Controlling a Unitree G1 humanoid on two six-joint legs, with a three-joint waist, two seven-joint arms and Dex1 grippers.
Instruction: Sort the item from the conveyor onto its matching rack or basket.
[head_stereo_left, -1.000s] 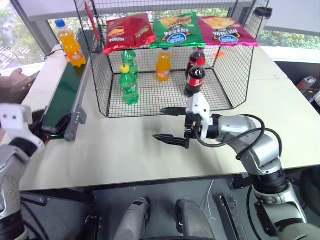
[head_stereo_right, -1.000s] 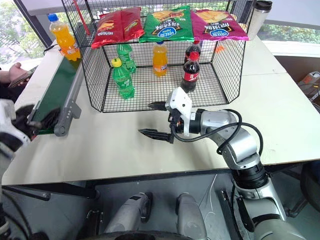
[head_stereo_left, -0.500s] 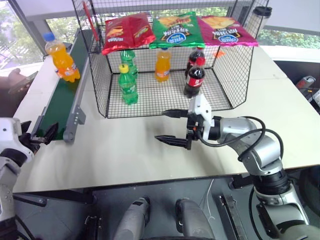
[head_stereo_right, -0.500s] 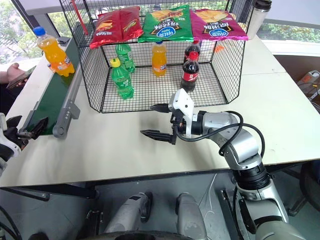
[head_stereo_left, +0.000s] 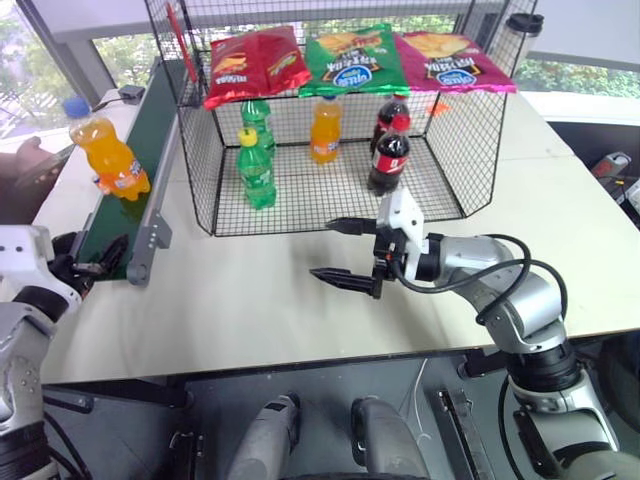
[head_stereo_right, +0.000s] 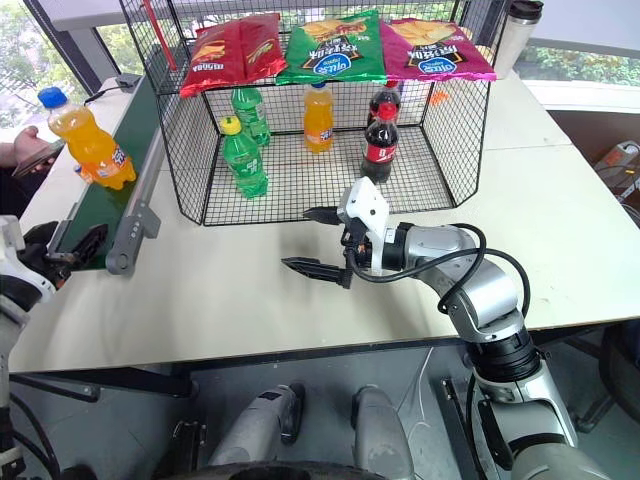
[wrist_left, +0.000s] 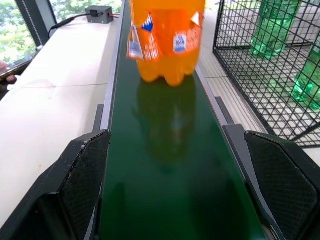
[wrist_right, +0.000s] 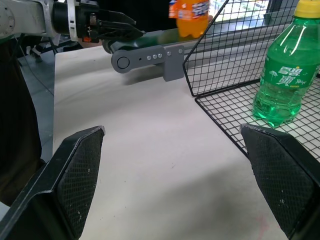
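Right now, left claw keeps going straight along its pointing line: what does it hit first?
Likely the orange soda bottle standing on the conveyor, squarely between the open left claw fingers' line. Nothing nearer shows on the belt.

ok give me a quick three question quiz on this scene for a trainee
1. True or false: the orange soda bottle stands on the conveyor.
2. How many bottles stand inside the wire cage? A) three B) five C) seven
3. What lies on the cage's flat top?

Key
1. True; the open left gripper waits at the belt's near end, holding nothing.
2. B: two green, one orange, two cola.
3. Three chip bags: red, green, magenta.
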